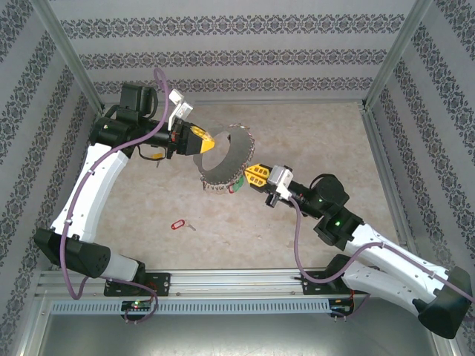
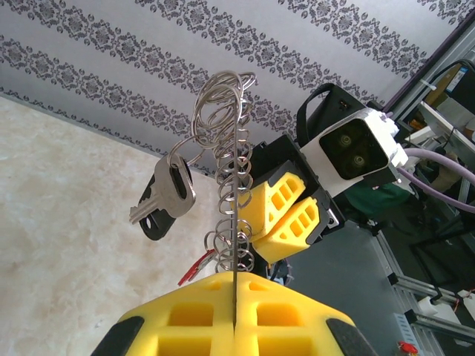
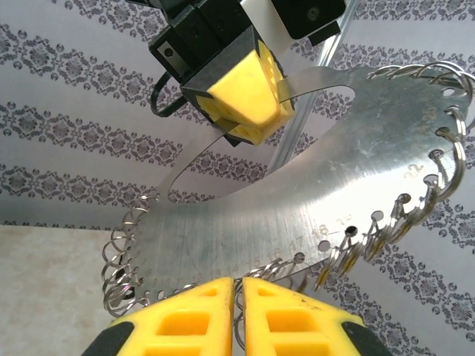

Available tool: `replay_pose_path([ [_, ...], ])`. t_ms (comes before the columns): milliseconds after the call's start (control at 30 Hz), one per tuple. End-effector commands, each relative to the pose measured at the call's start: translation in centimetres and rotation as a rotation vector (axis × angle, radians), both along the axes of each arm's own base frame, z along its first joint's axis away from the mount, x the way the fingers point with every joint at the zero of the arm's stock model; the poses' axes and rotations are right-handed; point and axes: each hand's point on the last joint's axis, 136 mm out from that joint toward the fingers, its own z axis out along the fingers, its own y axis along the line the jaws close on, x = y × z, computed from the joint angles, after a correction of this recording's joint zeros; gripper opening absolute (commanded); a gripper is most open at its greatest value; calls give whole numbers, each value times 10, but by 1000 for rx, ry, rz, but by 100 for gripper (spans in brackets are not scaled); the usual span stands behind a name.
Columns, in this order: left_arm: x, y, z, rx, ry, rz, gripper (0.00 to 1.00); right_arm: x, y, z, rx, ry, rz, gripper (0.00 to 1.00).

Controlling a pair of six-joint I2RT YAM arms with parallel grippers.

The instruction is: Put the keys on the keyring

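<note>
Red plastic marked the tag of 1 loose key, the red-tagged key (image 1: pixel 178 223). It lay on the table (image 1: pixel 312 133) toward the arm bases, well apart from both pincers.

Further right, the left gripper (image 1: pixel 210 141) was clamped tight on the left end of the keyring (image 1: pixel 226 172). The keyring was a flat silver crescent plate fringed with small split rings, held up off the table. The left wrist camera saw that plate edge-on, rising straight from the seam between the yellow fingers (image 2: pixel 185 319). It also made plain a black-tagged key (image 2: pixel 165 199) hanging from a ring beside the plate, a detail too small to tell from above.

Rightmost, the right gripper (image 1: pixel 251 172) was closed to a thin slit, pinching the plate's lower rim among the rings. Its wrist camera gave the broad face instead, with stamped numbers beside the holes.
</note>
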Motion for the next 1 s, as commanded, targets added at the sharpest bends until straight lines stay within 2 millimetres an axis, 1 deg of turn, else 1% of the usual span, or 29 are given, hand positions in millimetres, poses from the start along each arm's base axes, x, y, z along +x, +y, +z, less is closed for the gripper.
replay_pose_path([
  [0, -14, 1, 16, -26, -61, -30, 0, -1, -1, 0, 29, 9, -9, 14],
  [33, -14, 1, 16, -26, -59, -30, 0, 0, -3, -1, 34, 11, -24, 16],
  [100, -14, 1, 16, -25, -60, -29, 0, 8, -9, -4, 40, 23, -83, 17],
  [200, -13, 2, 15, -22, -59, -23, 0, 4, -13, -7, 29, 7, -87, 17],
  [300, -12, 2, 15, -19, -61, -17, 0, -6, -9, -12, 5, 8, -29, 17],
  [333, -11, 2, 15, -19, -58, -16, 0, -8, -8, -13, 3, 15, -15, 15],
  [400, -11, 2, 15, -19, -57, -15, 0, -10, -5, -15, -2, 20, 3, 13],
  [567, -11, 2, 15, -18, -54, -13, 0, -9, 6, -16, -17, 25, 41, 13],
  [767, -13, 3, 15, -13, -56, -6, 0, -3, 11, -26, -23, 51, 37, 15],
  [967, -14, 3, 11, -11, -43, -7, 0, 9, 7, -32, -17, 83, -31, 18],
])
